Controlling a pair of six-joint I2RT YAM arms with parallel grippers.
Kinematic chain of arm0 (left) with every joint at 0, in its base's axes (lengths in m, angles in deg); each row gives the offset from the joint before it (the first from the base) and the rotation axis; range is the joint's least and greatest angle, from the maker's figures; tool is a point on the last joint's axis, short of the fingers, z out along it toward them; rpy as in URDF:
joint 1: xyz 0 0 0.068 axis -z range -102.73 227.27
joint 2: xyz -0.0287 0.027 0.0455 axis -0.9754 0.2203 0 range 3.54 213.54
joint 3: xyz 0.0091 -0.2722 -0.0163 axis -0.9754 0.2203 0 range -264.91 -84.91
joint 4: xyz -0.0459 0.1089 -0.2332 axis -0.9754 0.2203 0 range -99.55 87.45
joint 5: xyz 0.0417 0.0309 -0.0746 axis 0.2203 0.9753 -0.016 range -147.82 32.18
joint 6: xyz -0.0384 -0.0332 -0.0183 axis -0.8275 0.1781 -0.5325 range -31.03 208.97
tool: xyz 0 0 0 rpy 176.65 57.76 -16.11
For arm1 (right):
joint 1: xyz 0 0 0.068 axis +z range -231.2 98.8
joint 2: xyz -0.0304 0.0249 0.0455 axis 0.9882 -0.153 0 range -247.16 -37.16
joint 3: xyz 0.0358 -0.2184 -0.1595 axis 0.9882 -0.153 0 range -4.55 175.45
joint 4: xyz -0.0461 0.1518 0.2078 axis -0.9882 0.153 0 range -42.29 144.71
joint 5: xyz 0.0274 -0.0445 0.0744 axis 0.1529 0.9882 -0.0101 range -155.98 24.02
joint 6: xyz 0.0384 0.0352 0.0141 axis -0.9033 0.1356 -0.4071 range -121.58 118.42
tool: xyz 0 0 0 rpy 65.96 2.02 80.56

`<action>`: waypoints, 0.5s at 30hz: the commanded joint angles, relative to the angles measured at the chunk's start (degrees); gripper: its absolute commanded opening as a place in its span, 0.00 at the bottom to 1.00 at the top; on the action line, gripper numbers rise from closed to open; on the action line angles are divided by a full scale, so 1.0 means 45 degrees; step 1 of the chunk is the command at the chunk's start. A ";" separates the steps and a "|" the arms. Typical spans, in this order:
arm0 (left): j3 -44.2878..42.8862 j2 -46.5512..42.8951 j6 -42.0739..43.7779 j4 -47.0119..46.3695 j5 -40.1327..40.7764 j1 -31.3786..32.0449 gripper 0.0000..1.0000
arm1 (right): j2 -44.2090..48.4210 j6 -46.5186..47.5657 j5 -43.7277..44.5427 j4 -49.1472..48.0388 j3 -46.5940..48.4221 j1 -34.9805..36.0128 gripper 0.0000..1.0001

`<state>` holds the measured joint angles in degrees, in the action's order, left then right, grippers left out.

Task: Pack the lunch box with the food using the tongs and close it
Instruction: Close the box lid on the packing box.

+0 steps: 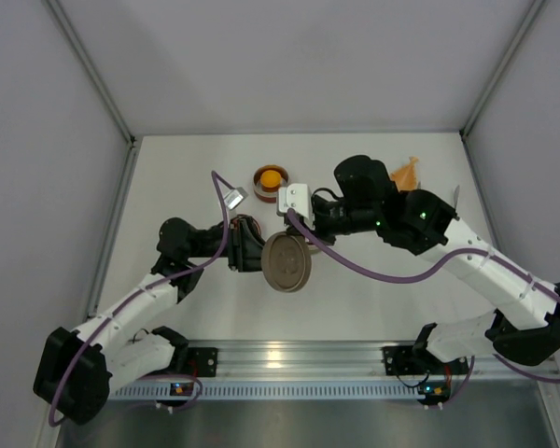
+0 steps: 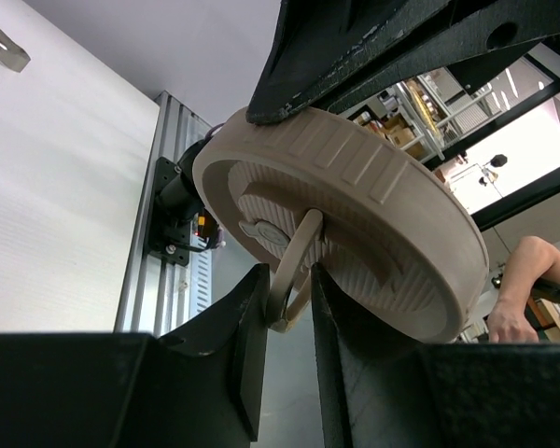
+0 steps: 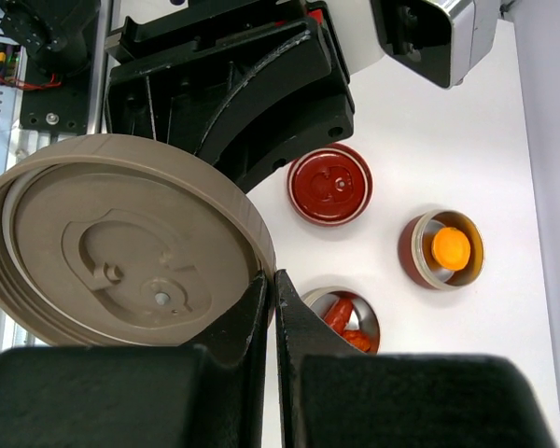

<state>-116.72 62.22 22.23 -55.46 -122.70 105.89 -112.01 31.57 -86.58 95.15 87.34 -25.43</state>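
Tan lid (image 1: 286, 261) hangs over the bench (image 1: 196, 177): left claw (image 2: 287, 280) squeezes its ring handle (image 2: 299, 247), right claw (image 3: 271, 280) pinches its rim (image 3: 235, 201) (shut tight). If they pull apart, it could drop.

Three tins cluster on the table (image 1: 168, 177), centre-rear. Rear tin (image 3: 408, 254) has the round lump (image 3: 451, 247) in it. Nearer & to its left — capped tin (image 3: 329, 184); nearer & to its right — third tin (image 3: 375, 327) w/ longish pieces (image 3: 339, 313) inside. Lid (image 1: 287, 261) hangs tilted in front of all three, btwn left arm (image 1: 140, 299) & right arm (image 1: 495, 271). Crumpled orange thing (image 1: 406, 173) lies rear right, behind right arm.
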 commanded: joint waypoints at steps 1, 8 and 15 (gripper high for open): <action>0.0058 -0.0305 0.0456 -0.0110 0.0004 0.0066 0.29 | 0.0403 -0.0237 -0.0070 -0.1089 0.0223 0.0244 0.00; -0.0079 -0.0285 0.0611 0.0026 0.0043 0.0066 0.01 | 0.0403 -0.0257 -0.0227 -0.1012 0.0262 0.0224 0.00; -0.1463 -0.0188 0.2829 0.3338 0.0140 -0.0051 0.00 | 0.0597 -0.0412 0.0318 -0.0991 -0.0088 0.0185 0.39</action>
<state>-118.71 61.39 27.50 -48.67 -122.86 105.94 -111.83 30.54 -85.48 93.93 87.21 -25.46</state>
